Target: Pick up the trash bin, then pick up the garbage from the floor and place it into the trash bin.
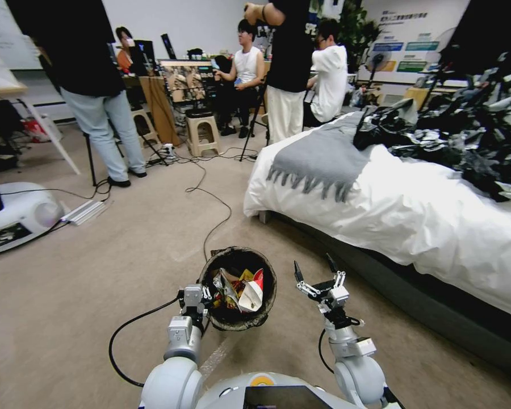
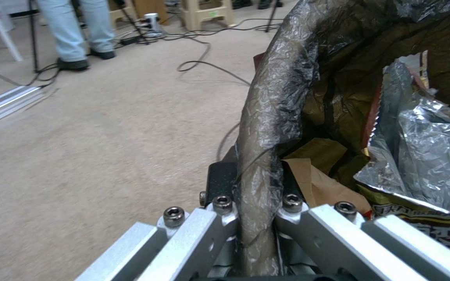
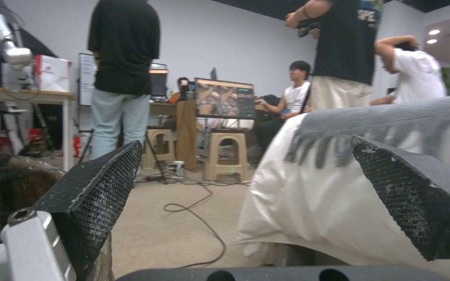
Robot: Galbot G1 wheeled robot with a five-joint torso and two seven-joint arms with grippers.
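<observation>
Nearest the head camera, the robot's own white torso sits low in the picture, with both arms reaching forward from it. Held up by the left gripper [image 1: 201,304], the trash bin [image 1: 238,287] hangs above the beige carpet [image 1: 96,295], directly ahead of the robot. That gripper's fingers [image 2: 220,203] are clamped together on the bin's bag-wrapped rim [image 2: 266,128], one inside and one outside. Inside lies garbage [image 1: 241,289]: a silver-lined snack packet [image 2: 433,148], crumpled brown paper [image 2: 318,171] and red-and-white wrappers. The grip is on a thin edge of slippery bag film at one side, so the bin could tilt, slide through the fingers or spill if the arm swings or more weight lands in it. Just beside the bin, the right gripper [image 1: 317,272] is raised with its fingers spread wide and nothing between them. A bed [image 1: 426,216] with a white sheet and a grey fringed blanket [image 1: 323,156] crowds the robot's right side, and a black cable [image 1: 213,213] trails across the carpet beyond the bin, where it could snag. Farther back stand plastic stools [image 1: 203,133] and several people.
</observation>
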